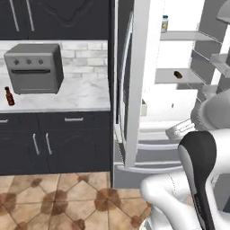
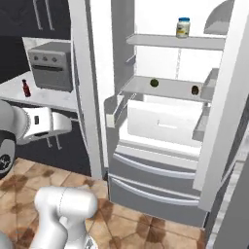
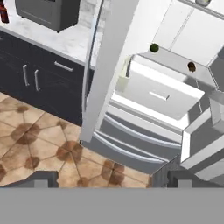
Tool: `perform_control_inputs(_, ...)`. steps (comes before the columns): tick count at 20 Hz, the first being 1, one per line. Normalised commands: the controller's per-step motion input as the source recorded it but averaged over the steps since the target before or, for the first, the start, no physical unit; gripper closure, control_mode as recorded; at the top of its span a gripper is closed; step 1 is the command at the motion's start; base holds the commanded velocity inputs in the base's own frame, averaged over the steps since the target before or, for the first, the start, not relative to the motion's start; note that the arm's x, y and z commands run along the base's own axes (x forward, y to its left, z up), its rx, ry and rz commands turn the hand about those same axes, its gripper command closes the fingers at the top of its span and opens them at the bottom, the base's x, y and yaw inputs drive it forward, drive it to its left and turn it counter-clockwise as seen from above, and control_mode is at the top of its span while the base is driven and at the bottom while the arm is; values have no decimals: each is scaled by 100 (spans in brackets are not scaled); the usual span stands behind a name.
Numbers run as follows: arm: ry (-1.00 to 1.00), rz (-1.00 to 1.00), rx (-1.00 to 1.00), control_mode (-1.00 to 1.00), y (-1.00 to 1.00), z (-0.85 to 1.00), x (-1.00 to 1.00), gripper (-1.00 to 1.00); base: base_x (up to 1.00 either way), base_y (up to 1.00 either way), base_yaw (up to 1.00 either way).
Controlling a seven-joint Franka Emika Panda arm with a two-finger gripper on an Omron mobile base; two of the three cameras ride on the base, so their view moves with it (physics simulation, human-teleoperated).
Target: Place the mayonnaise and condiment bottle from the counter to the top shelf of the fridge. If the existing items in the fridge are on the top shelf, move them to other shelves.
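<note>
Spread wide and holding nothing, the gripper (image 3: pixel 109 179) hangs low before the open fridge (image 2: pixel 160 160). Far off to the fingers' left, the condiment bottle (image 1: pixel 9 96) stands on the counter (image 1: pixel 76 96) beside a toaster oven (image 1: pixel 35 67). Ahead and above them, the white drawer (image 2: pixel 163 124) is shut; the shelf over it carries a dark round thing (image 2: pixel 154 82) and the small brown item (image 2: pixel 195 90). Higher up, the mayonnaise (image 2: pixel 183 27) sits on the top shelf (image 2: pixel 160 41).

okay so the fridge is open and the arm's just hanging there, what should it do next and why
Probably swing left toward the condiment bottle and pick it up. The mayonnaise already stands on the top shelf, while the bottle is on the counter beside the toaster oven. The small brown item sits on the shelf below, so nothing needs clearing, and the gripper looks open and empty.
</note>
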Motion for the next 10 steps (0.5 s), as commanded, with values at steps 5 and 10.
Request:
perform_control_inputs(5, 0, 0, 0, 100, 0, 0, 0, -100, -7, 100, 15)
perform_control_inputs(10, 0, 0, 0, 100, 0, 0, 0, -100, 42, 100, 3)
